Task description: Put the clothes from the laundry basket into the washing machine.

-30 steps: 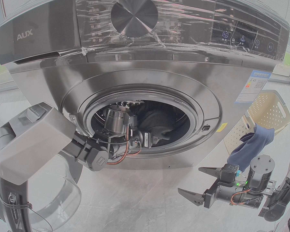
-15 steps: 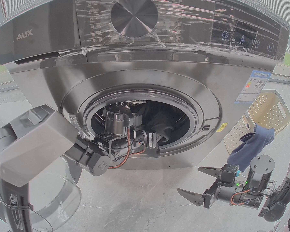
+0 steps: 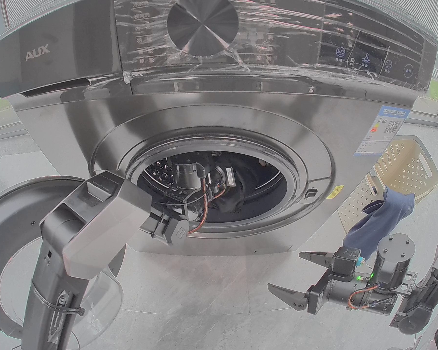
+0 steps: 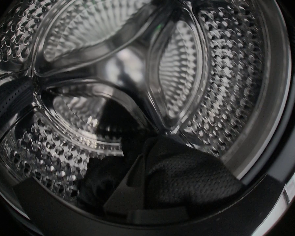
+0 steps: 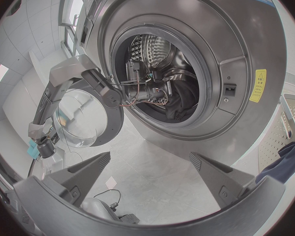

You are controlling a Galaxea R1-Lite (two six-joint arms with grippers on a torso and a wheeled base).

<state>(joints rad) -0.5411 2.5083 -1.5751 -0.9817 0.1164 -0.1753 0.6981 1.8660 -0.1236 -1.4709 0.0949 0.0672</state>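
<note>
Front-loading washing machine (image 3: 228,108) with its door (image 3: 14,229) swung open. The left gripper (image 3: 228,183) sits inside the drum gripping a dark garment (image 4: 186,181). The right gripper (image 3: 286,271) hangs open and empty near a beige laundry basket (image 3: 409,166), which has a blue garment (image 3: 379,219) draped over its rim.

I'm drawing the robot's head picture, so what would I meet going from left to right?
Open washing machine door → dark clothes → right gripper, open → laundry basket.
</note>
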